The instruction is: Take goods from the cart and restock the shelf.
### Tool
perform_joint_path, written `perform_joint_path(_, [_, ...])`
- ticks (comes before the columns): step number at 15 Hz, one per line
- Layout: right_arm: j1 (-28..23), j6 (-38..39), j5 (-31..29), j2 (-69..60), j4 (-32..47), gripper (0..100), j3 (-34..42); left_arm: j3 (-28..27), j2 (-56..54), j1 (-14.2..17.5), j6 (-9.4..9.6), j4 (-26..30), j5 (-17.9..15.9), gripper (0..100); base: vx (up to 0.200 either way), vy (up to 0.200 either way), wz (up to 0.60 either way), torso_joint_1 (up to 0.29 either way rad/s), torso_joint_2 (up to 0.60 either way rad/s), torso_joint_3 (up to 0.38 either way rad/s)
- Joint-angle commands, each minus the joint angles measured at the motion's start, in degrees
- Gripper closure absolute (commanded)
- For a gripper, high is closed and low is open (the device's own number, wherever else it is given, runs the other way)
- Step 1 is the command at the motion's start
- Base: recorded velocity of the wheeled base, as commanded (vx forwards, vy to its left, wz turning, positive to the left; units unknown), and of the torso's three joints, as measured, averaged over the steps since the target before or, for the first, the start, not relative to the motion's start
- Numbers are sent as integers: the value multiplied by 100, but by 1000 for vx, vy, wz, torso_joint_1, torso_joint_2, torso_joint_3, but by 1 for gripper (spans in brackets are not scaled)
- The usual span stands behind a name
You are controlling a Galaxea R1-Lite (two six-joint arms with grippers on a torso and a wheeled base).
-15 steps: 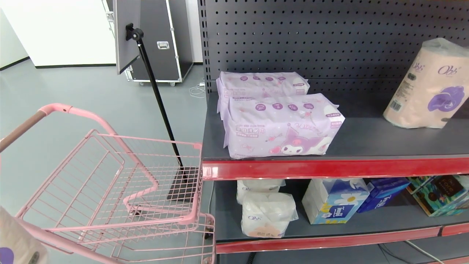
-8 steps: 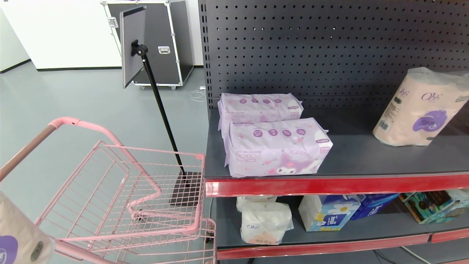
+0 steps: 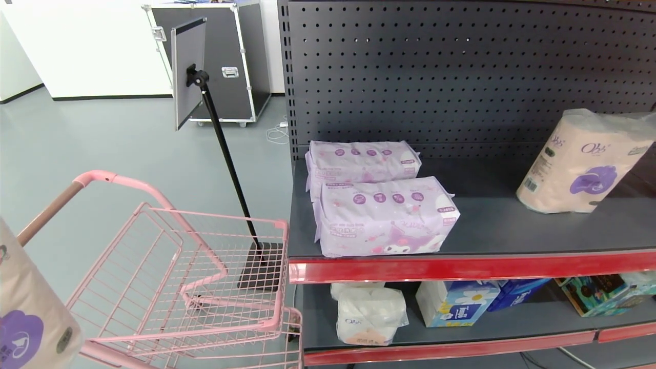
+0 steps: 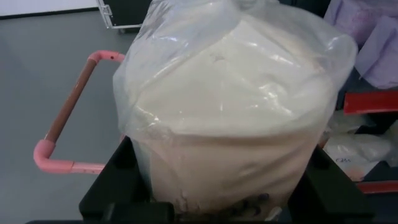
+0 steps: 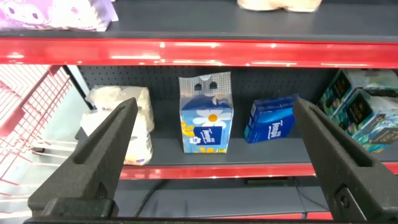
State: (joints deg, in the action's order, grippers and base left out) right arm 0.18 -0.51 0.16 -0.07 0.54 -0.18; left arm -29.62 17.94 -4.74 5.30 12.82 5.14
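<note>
1. The left gripper (image 4: 224,155) is clamping a roll pack (image 4: 230,106) between its black fingers. The left wrist view is giving the close look: glossy, crinkled clear film is stretching over rounded cream rolls.
2. In the head view, that pack (image 3: 25,318) is sitting at the lower left, beside the handle end of the pink wire cart (image 3: 220,221).
3. The right gripper (image 5: 214,102) is hanging with its dark wedge fingers spread wide, gripping nothing. The right wrist view is facing the lower shelf, where a flower-printed tissue box (image 5: 205,115) is standing between soft white roll bags (image 5: 124,121) and a blue pack (image 5: 270,121).
4. The head view is taking in the matte grey upper shelf board (image 3: 512,230) with its shiny red strip (image 3: 461,266). Two pillowy purple packs (image 3: 384,215) are lying at its left end, and a beige roll pack (image 3: 584,169) is tilting well apart at the right.
</note>
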Motion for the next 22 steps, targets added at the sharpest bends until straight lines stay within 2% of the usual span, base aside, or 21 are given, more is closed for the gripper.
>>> perform_joint_path(1, [-1,-10,2,7,-1,0,1,-8,69,0,94,1,4,100,0,0,0,0,0,0])
perform_joint_path(5, [-1,-10,2,7,-1,0,1,-17,69,0,155,-34,-5,100,0,0,0,0,0,0])
perform_joint_path(22, [-1,-2,2,7,-1,0,1,-79,16,0,182,-96,30,100,0,-200,0,4,3,3])
